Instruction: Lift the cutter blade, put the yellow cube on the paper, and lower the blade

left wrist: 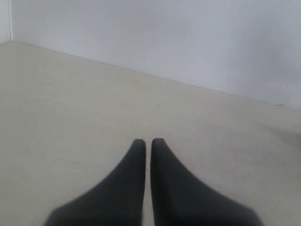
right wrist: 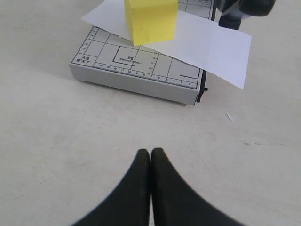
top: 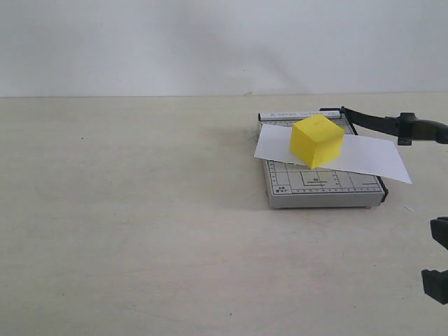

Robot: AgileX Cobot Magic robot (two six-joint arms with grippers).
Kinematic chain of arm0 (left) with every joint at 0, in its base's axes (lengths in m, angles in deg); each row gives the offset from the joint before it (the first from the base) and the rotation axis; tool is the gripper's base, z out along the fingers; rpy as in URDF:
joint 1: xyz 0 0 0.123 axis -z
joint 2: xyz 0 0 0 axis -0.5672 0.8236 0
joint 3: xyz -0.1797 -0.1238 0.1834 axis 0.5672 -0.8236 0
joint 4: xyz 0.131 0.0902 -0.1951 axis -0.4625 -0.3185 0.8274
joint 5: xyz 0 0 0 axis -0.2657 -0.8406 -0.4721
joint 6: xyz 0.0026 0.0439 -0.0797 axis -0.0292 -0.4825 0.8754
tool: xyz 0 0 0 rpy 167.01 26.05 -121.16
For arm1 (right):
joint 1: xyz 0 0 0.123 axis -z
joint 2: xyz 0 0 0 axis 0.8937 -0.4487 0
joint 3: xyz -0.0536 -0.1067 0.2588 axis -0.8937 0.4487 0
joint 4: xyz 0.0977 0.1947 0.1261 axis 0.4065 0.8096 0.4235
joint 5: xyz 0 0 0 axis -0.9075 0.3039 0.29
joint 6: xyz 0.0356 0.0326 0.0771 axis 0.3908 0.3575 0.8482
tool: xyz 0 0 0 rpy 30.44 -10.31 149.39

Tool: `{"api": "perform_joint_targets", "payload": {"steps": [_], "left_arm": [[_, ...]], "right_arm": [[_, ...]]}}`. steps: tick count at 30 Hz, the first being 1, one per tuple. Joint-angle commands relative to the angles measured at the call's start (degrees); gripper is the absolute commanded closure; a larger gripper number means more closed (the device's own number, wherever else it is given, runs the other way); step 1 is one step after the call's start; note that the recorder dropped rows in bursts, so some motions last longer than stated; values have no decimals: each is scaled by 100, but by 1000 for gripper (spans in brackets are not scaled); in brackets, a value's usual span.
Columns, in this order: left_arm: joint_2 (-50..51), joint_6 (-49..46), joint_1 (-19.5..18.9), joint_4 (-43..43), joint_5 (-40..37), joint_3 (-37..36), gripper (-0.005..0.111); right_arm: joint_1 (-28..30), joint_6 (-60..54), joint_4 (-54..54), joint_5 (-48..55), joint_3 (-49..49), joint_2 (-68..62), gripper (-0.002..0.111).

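The yellow cube [top: 316, 140] rests on the white paper [top: 374, 157], which lies across the grey gridded cutter board [top: 322, 185]. The cutter blade [top: 378, 122] is raised off the board, angling up from its back hinge to its thick black handle [top: 423, 129]. The right wrist view shows my right gripper [right wrist: 151, 151] shut and empty over the bare table, just in front of the board [right wrist: 136, 66]. Beyond it are the cube [right wrist: 150, 21], the paper [right wrist: 211, 47] and the blurred handle [right wrist: 244, 9]. My left gripper [left wrist: 145, 141] is shut on nothing, far from the cutter.
The beige table [top: 140, 231] runs back to a white wall [top: 210, 42]. Black parts of the right arm [top: 437, 269] show at the right edge of the exterior view. The left arm is outside the exterior view.
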Motion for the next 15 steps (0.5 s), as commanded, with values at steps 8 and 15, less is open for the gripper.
{"api": "perform_joint_targets", "payload": {"steps": [8,15], "left_arm": [[-22,9,511,-755,303,-23,102],[-22,9,511,-755,303,-23,102]], "right_arm": [[11,-65,18,50,-768,344,108],[11,-78,-469,1041,-2220,686,108]]}}
